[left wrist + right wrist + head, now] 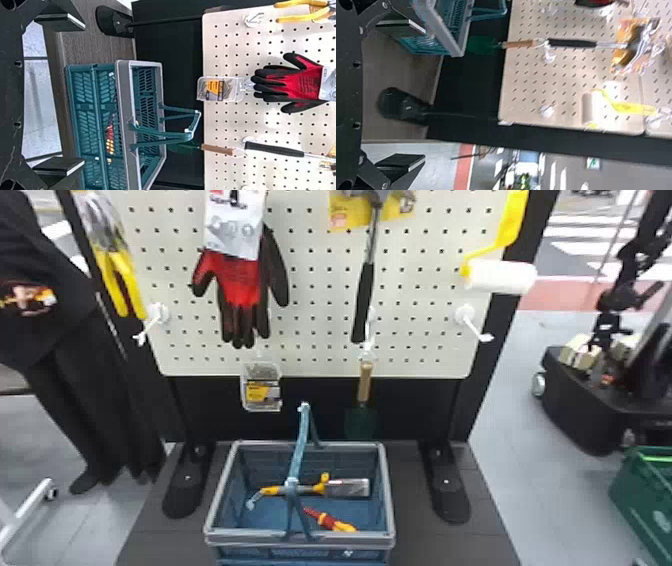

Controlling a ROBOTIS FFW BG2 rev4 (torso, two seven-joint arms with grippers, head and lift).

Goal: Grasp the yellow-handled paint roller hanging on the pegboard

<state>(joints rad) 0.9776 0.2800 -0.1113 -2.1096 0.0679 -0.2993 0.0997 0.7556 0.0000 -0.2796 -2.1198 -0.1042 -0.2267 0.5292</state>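
1. Pegboard (320,290): cream panel, standing upright on two black feet at the back of the dark tabletop (440,540).
2. Basket (300,535): blue with a grey rim, sitting on the tabletop just in front of the pegboard's lower edge, roughly centred. Its handle is standing up.
3. Left pincer (79,95): hanging well back from the pegboard, facing its glove side. Fingers are spreading wide, gripping nothing.
4. Right pincer (421,95): hanging well back from the pegboard, facing its roller side. Fingers are spreading wide, gripping nothing.
5. Paint roller (500,275): hanging at the pegboard's upper right corner. The yellow handle is pointing up, and the white sleeve is lying crosswise below it, sticking out past the board's right edge. Neither pincer is touching it.
6. Glove (240,285): red and black, hanging fingers-down on the pegboard's upper part, left of centre.
7. Hammer (363,300): black grip, hanging right of the pegboard's centre, between glove and roller.
8. Trowel (364,390): wooden handle, green blade, hanging directly under the hammer. The blade is dropping below the pegboard's lower edge.
9. Pliers (117,275): yellow handles, hanging at the pegboard's upper left edge.
10. Packet (260,386): small, clear, hanging at the pegboard's lower edge, under the glove.
11. Inside the basket: a flat-bladed tool (345,488) is lying crosswise, and a red-and-yellow screwdriver (330,521) is lying farther from the pegboard, near the front rim.
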